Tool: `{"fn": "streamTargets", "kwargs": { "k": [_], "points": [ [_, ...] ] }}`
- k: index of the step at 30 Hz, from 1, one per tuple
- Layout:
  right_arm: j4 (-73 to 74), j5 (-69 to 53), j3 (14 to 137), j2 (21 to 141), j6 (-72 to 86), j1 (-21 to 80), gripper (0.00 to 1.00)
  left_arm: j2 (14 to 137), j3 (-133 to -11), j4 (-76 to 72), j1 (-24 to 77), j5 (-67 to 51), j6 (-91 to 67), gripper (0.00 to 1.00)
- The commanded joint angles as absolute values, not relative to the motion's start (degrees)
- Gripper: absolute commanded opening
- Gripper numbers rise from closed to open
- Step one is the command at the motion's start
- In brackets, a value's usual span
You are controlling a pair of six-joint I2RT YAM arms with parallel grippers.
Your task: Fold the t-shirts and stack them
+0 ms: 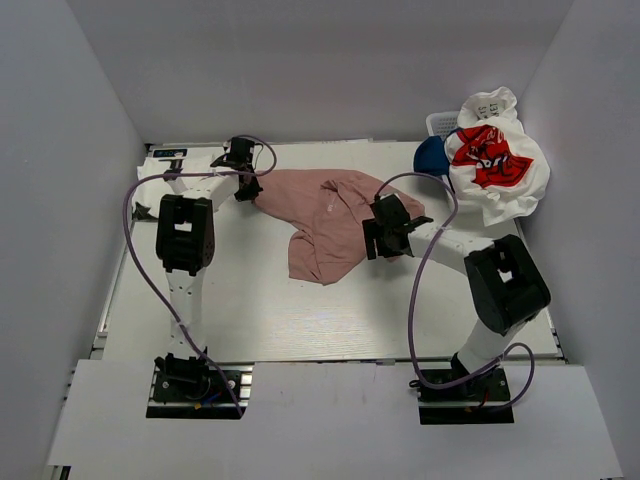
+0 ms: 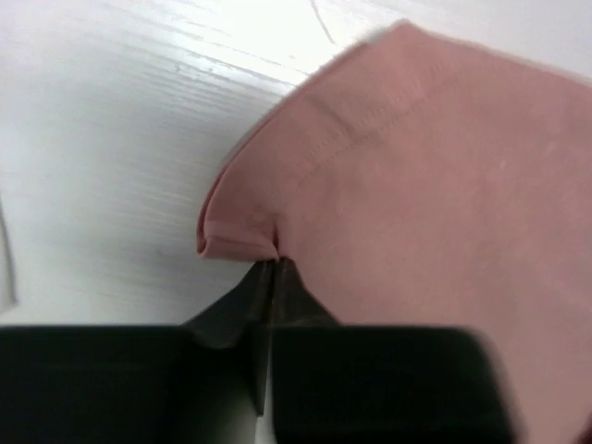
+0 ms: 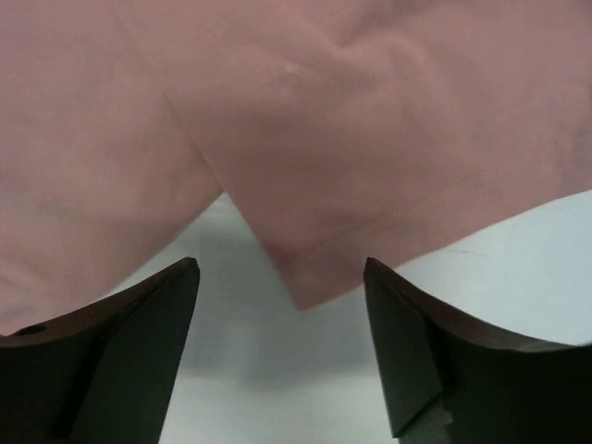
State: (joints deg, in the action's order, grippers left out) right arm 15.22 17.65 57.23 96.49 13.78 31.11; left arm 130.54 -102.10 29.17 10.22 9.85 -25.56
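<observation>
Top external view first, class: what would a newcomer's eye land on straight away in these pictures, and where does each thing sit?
The crumpled dusty-pink t-shirt sprawls mid-table between the two arms. The left gripper is shut on its left edge, while the right gripper hangs open over a corner of the cloth. At the far right, a white t-shirt with a red graphic is heaped beside a navy t-shirt at the white basket.

I see top cam high behind arm bases (image 1: 195,385), looking down on whole bench (image 1: 250,310). L wrist cam v. close, past left claw (image 2: 271,266); R wrist cam likewise, past right claw (image 3: 282,265). All three share pink tee (image 1: 320,225).
</observation>
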Motion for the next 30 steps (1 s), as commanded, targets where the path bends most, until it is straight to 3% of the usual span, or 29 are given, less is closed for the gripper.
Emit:
{"fn": "streamTargets", "kwargs": {
  "k": [1,5,6,7,12,21,30],
  "points": [
    [12.47,19.76,58.71,101.23,15.90,31.03,0.75,132.45,-102.74,32.87,10.20,11.87,-26.80,0.00],
    [13.53,25.04,59.06,103.44,18.36,30.24,0.29,128.69,-101.52,31.65,10.20,14.41,-25.58,0.00],
    [13.19,26.53,59.32,103.10,19.59,30.15,0.08,127.28,-100.21,31.12,10.20,15.46,-25.58,0.00],
    [12.49,26.63,59.41,102.23,19.95,29.80,0.00,125.87,-99.67,31.11,10.20,15.47,-25.58,0.00],
    [10.74,36.29,62.13,88.79,20.39,29.62,0.00,114.55,-97.31,32.26,11.33,19.23,-23.65,0.00],
    [1.94,45.09,63.80,55.51,8.90,29.62,0.00,74.68,-80.87,27.07,11.87,22.23,-23.12,0.00],
    [-3.33,47.46,73.99,42.72,-2.00,29.79,0.00,50.46,-85.86,33.66,11.87,27.06,-26.46,0.00]
  ]
}}
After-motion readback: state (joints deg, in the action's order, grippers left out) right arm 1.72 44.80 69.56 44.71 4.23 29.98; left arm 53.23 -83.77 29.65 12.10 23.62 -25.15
